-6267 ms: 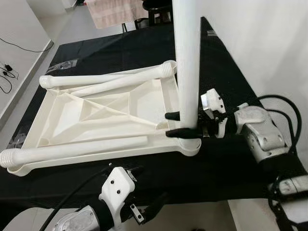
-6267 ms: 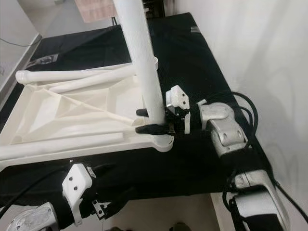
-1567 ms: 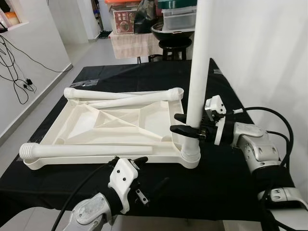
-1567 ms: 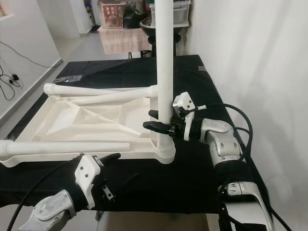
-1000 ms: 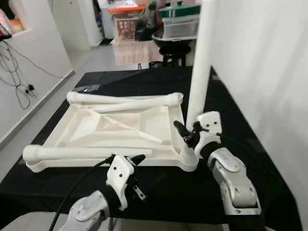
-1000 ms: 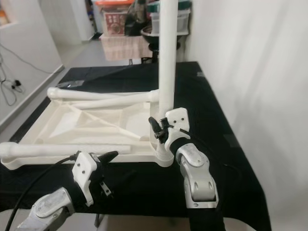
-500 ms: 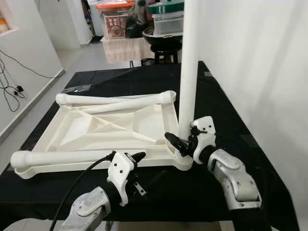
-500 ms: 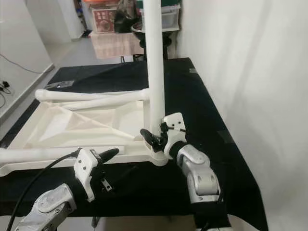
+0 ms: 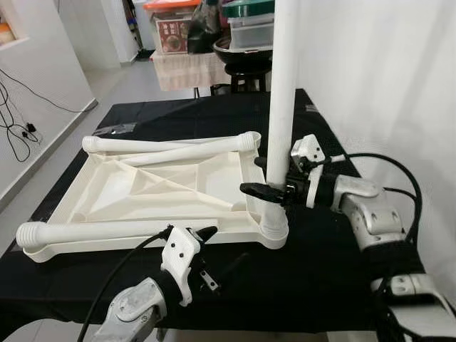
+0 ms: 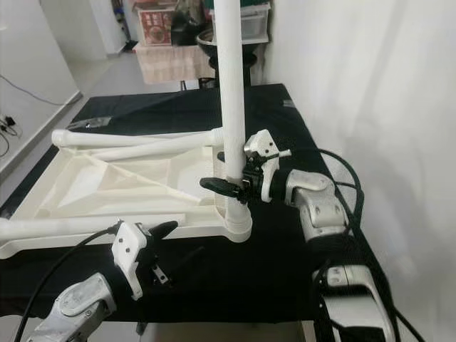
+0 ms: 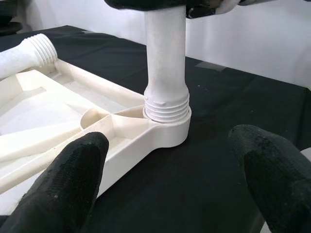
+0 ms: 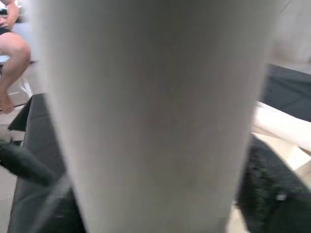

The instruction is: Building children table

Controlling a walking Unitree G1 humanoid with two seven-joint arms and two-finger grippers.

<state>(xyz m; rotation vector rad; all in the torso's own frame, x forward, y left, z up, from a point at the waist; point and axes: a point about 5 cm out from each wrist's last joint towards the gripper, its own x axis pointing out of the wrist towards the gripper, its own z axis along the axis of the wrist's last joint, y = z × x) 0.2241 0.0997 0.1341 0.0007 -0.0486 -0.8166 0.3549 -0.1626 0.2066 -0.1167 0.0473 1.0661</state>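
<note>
Black cloth covers the bench (image 9: 335, 263); right gripper (image 9: 265, 187) pinches the upright table leg (image 9: 279, 107) just above its threaded foot, seated in the upturned tabletop's (image 9: 157, 189) 4 o'clock corner socket (image 11: 165, 127); left gripper (image 11: 165, 170), fingers spread, hovers at 6 o'clock; screwing-in looks underway; next, regrip and twist.

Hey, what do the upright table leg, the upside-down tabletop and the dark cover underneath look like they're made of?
Upright leg: probably moulded plastic, white and matte, with moulded screw threads at its base.
Tabletop: seemingly the same white plastic; thin moulded ribs cross its underside.
Cover: probably fabric, black and matte with slight creases.
The right gripper grips the leg.
</note>
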